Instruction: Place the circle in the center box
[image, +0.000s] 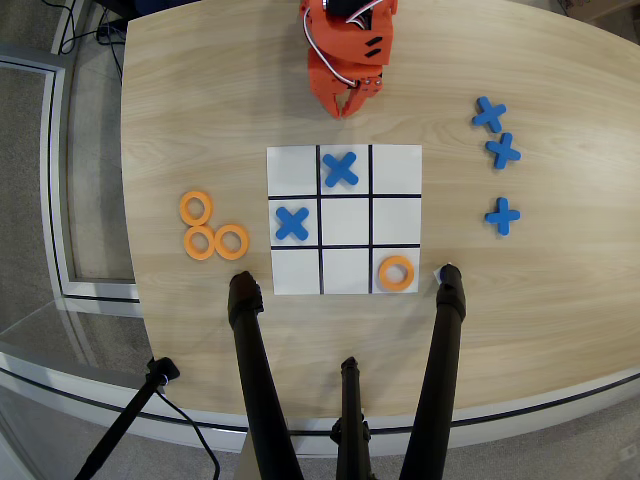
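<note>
The white 3x3 board (345, 150) lies mid-table in the overhead view. Its center box (346, 221) holds nothing. One orange circle (396, 272) lies in the board's bottom right square. Three more orange circles (196, 208) (200, 242) (231, 241) sit in a cluster on the table left of the board. Blue crosses occupy the top middle square (340, 168) and the middle left square (291, 222). My orange gripper (347, 108) hangs beyond the board's top edge, its jaws together and holding nothing, well apart from every circle.
Three spare blue crosses (488, 113) (502, 151) (502, 215) lie on the wood right of the board. Black stand legs (247, 330) (447, 320) (349, 400) rise from the near table edge just below the board. The table's curved edge runs down the left.
</note>
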